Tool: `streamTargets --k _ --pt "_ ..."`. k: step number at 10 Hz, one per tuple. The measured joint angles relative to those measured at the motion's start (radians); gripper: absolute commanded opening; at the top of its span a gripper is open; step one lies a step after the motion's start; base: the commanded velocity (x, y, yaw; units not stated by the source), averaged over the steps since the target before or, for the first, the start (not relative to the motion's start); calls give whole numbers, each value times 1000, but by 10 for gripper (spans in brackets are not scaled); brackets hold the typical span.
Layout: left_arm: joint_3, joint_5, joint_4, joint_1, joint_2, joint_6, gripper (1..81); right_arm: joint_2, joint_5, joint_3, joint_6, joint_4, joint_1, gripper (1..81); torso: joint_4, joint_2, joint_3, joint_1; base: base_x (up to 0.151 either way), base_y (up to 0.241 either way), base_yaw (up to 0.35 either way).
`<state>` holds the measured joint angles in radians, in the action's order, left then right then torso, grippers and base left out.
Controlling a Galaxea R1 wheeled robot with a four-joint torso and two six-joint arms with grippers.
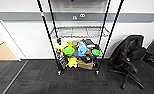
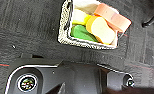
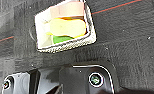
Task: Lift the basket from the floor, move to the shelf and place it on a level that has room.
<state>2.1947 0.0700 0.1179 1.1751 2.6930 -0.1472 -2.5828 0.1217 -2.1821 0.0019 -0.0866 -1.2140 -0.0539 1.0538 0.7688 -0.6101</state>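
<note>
The shelf [image 1: 78,32] stands against the wall straight ahead in the head view, a black-posted wire rack on small casters. One silvery wire level [image 1: 79,32] looks bare. The tier below it is crowded with colourful toys [image 1: 78,50]. The cream woven basket [image 2: 65,27] sits on the dark grey carpet floor [image 2: 23,30] in the left wrist view, holding orange, yellow and green soft items. The right wrist view looks down on the same basket [image 3: 65,46], resting on the floor [image 3: 128,37]. Both wrists hang above it and apart from it.
A black office chair [image 1: 129,57] stands right of the shelf, and one of its legs [image 2: 151,20] reaches in near the basket. Tan wooden flooring [image 1: 3,52] begins at the left. A brown cardboard box [image 1: 85,64] sits low in the rack. Carpet [image 1: 75,82] lies open before the shelf.
</note>
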Motion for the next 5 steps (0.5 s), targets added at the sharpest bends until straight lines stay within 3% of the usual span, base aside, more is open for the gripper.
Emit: streamTargets --k 5 --pt "13 -17 6 -37 28 0 811 2 -6 -1 13 0 -14 811 0 171 0 -108 0 0 0"
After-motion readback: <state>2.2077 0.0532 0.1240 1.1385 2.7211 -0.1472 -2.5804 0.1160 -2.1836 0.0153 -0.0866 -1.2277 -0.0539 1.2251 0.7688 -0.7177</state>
